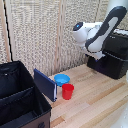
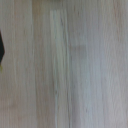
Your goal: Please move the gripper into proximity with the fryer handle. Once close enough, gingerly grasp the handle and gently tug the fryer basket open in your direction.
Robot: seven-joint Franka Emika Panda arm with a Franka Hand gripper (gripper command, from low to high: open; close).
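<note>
- At the exterior view's right, the black fryer basket (image 1: 111,64) sits on the wooden tabletop (image 1: 95,100), partly behind the white arm (image 1: 97,35).
- Fingers are open.

- My arm (image 1: 102,31) comes into the exterior view from the upper corner on that view's right, a bulky white limb with dark joint sections.
- It slopes down toward the exterior view's left, then bends, so the rounded white wrist housing (image 1: 80,28) sticks out to that view's left, high in the scene.
- A lower white segment (image 1: 98,53) hangs beneath the bend.
- I cannot make out the gripper with any certainty in the exterior view.
- The jaws stand open.
</note>
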